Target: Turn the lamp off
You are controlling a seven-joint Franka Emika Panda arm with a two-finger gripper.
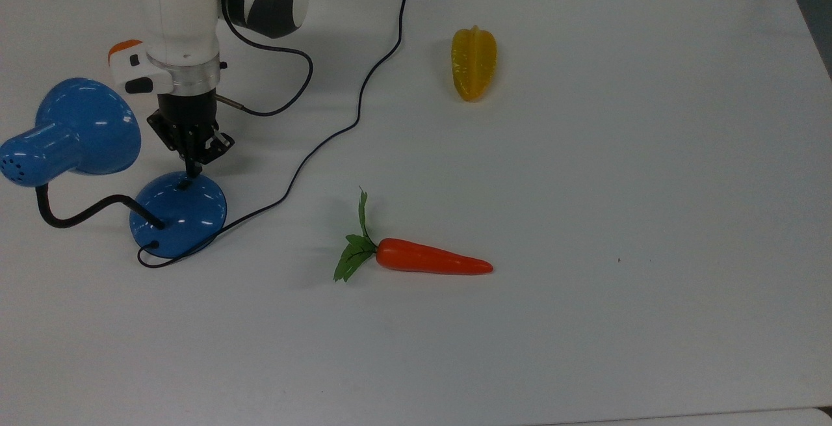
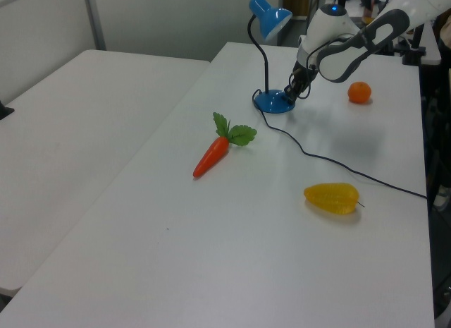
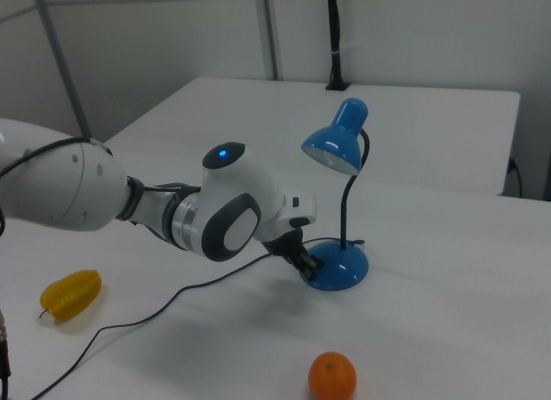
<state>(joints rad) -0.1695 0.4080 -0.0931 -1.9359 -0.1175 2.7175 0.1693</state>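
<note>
While the lamp (image 1: pixel 177 214) sits near the far left edge of the table (image 1: pixel 585 348) in the top view, the gripper (image 1: pixel 193 167) hangs right over the dome base with its fingers pinched together, gripping nothing, tip just above the little black switch (image 1: pixel 184 185). No bright pool under the shade (image 1: pixel 88 127), so I'd guess it's off. That base looks smooth and slick, and the gooseneck bendy, so I'd only poke the switch straight down, not grab anything. Loads of open table toward the top view's right; the carrot (image 1: pixel 416 257) and yellow fruit (image 1: pixel 474 64) are well apart, though the cord (image 1: pixel 338 133) trails nearby. In the left view, the lamp stands upright by the far edge, gripper (image 2: pixel 290 96) at its base, orange (image 2: pixel 359 92) off to the left view's right. In the right view, the gripper (image 3: pixel 307 264) is just beside the base, orange (image 3: pixel 332 376) near the front edge.
</note>
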